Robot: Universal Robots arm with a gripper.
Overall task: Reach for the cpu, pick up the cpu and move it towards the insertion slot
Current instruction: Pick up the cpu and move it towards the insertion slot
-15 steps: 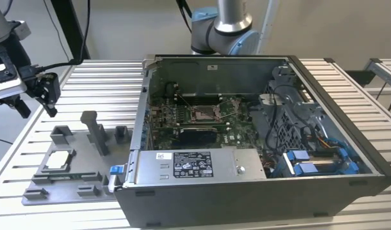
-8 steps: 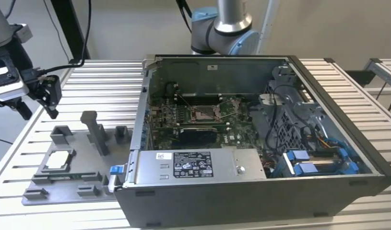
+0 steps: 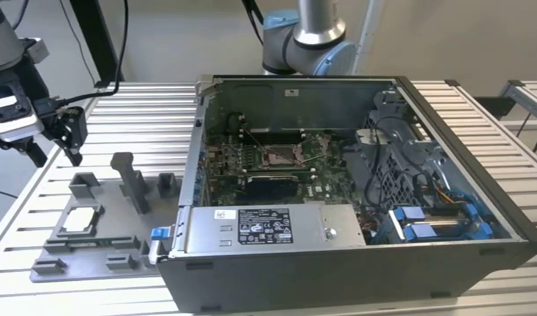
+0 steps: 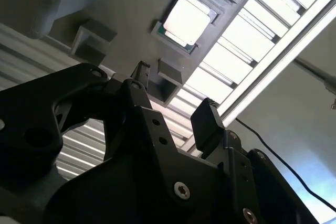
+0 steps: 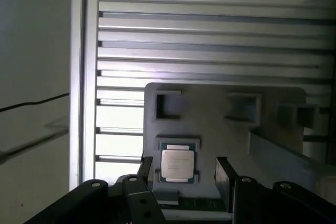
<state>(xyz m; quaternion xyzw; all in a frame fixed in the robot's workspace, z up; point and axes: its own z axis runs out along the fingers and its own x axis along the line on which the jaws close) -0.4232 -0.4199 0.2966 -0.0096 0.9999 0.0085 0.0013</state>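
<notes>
The cpu is lying in a pocket of the grey fixture on the slatted surface, its print unreadable. The jaws are hovering above it, spread and empty. The insertion slot is sitting inside the open case.

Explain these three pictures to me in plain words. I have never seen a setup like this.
This is a robot arm whose black two-fingered gripper hangs above a table of silver metal slats. The exterior view comes from a camera off the arm, taking in the whole scene. Both wrist views come from cameras riding on the arm, looking past its fingers. On the table lies a grey plastic fixture tray; in one pocket sits the cpu, a small flat square chip with a silvery-white top. Beside it stands an open dark grey computer case; on its board is the insertion slot, a small square socket with a silver frame. The gripper is open and holds nothing.
</notes>
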